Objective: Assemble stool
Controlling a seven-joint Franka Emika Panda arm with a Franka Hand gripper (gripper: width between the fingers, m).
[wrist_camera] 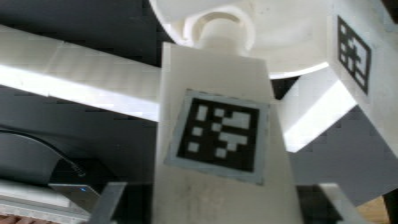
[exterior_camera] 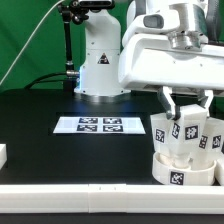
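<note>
The stool's round white seat [exterior_camera: 178,172] lies at the exterior view's right, near the table's front edge. Two white tagged legs [exterior_camera: 161,133] [exterior_camera: 211,136] stand upright on it. Between them my gripper [exterior_camera: 186,116] comes down from above and is shut on a third leg [exterior_camera: 186,131]. In the wrist view this held leg [wrist_camera: 221,120] fills the middle, its square tag facing the camera. The fingers [wrist_camera: 118,196] press on both of its sides, and its rounded far end meets the seat [wrist_camera: 249,32]. Another leg [wrist_camera: 361,55] shows beside it.
The marker board [exterior_camera: 100,125] lies flat mid-table. The arm's white base [exterior_camera: 100,62] stands behind it. A long white bar [exterior_camera: 80,192] edges the table's front, and a small white block [exterior_camera: 3,155] sits at the exterior view's left edge.
</note>
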